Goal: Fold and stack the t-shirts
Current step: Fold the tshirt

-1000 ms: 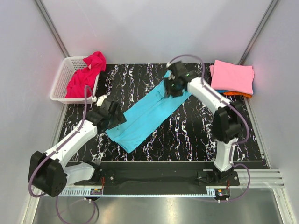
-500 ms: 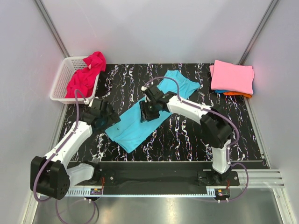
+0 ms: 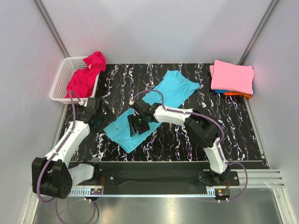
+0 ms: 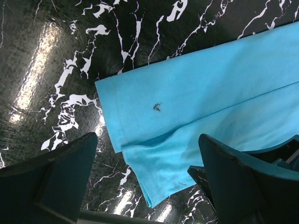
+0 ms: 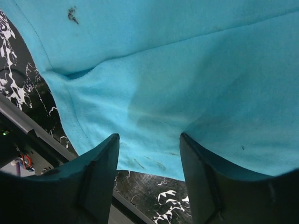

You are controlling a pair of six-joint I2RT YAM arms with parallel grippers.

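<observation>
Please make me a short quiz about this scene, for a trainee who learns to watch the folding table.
1. True or false: the magenta shirt lies in the white basket.
2. Which shirt tops the folded stack at the far right? A pink, B orange, C blue.
3. What cloth does the right gripper hover over?
Key: 1 true. 2 A. 3 the turquoise shirt, at its near end.

Right claw [image 3: 137,124] hangs over the near end of the turquoise t-shirt [image 3: 170,91], left claw [image 3: 98,115] beside it.
</observation>
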